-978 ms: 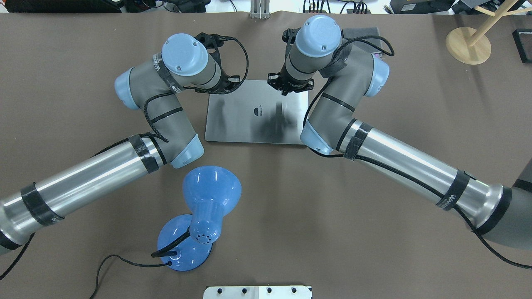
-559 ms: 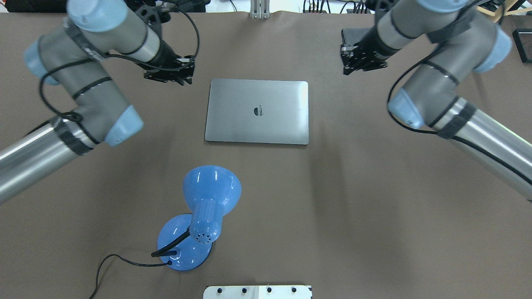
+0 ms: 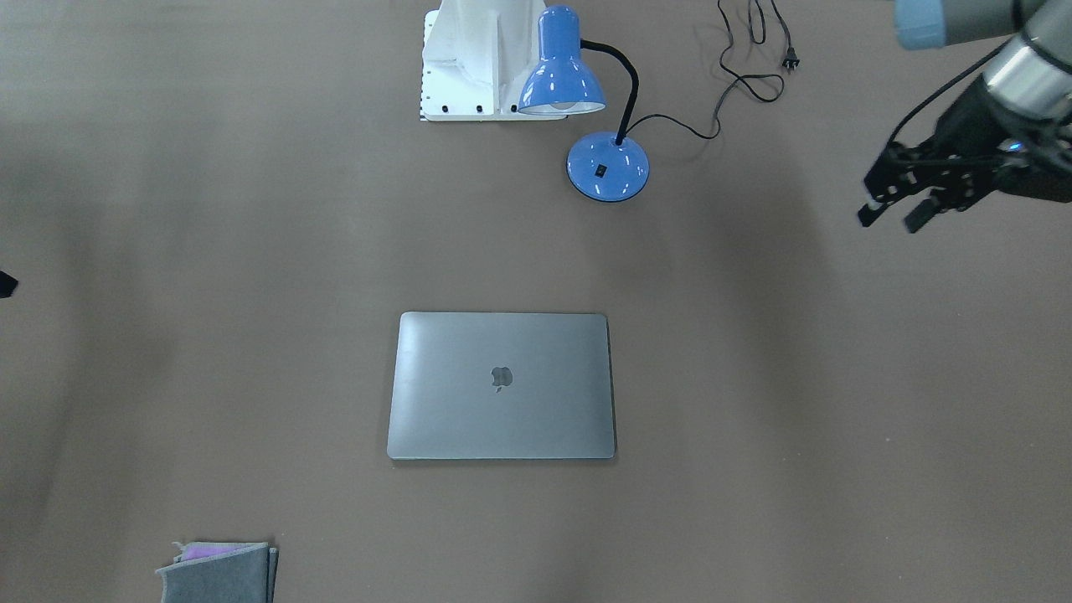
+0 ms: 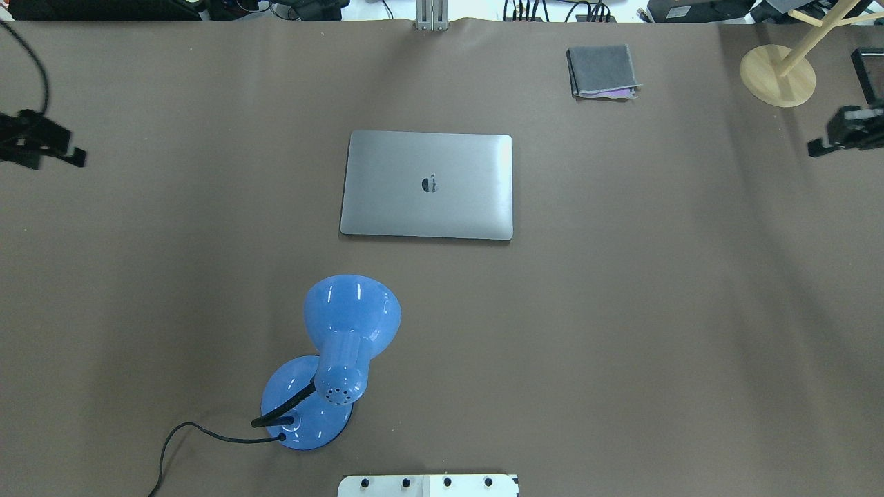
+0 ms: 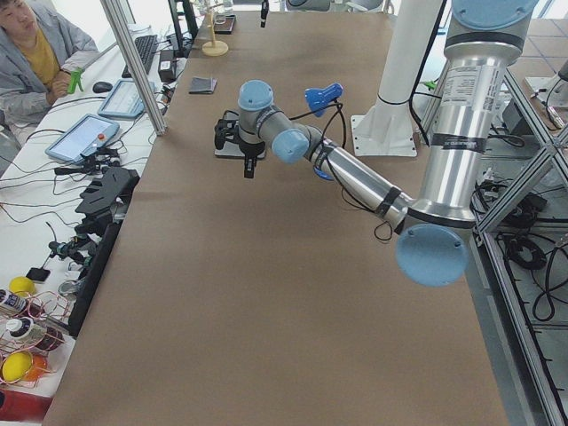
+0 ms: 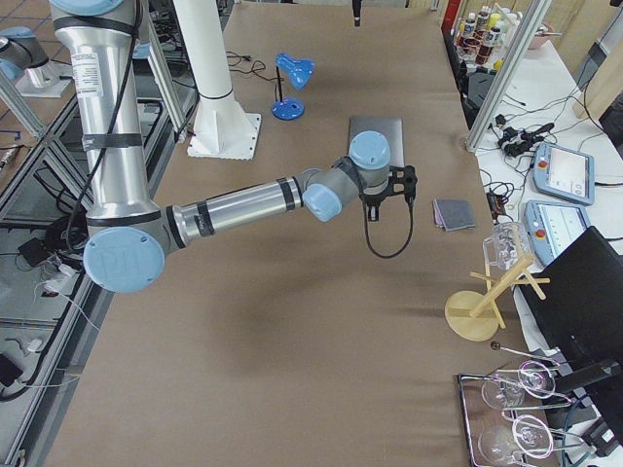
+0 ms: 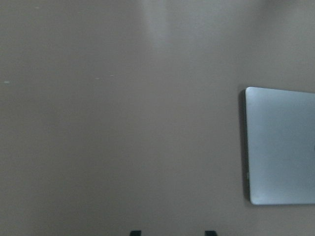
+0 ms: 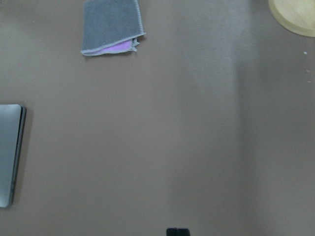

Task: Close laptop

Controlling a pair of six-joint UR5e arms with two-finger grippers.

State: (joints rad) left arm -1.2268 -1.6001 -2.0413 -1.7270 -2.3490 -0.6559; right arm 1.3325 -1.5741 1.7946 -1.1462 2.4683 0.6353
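Note:
The laptop (image 4: 428, 185) lies shut and flat at the table's middle, grey lid with its logo facing up; it also shows in the front view (image 3: 501, 385). My left gripper (image 4: 41, 141) hangs far to the laptop's left over the table, open and empty; it shows in the front view (image 3: 900, 205). The left wrist view shows two separate fingertips (image 7: 135, 232) and the laptop's corner (image 7: 280, 147). My right gripper (image 4: 839, 134) is far to the right, shut and empty. The right wrist view shows a single black tip (image 8: 177, 231) and the laptop's edge (image 8: 7, 152).
A blue desk lamp (image 4: 345, 345) with a black cord stands near the robot's side. A folded grey cloth (image 4: 601, 71) lies at the far right of the laptop. A wooden stand's round base (image 4: 777, 76) sits at the far right corner.
Both arms have swung away from over the laptop's lid, outward to the left and right. The laptop has stayed shut and has not moved.

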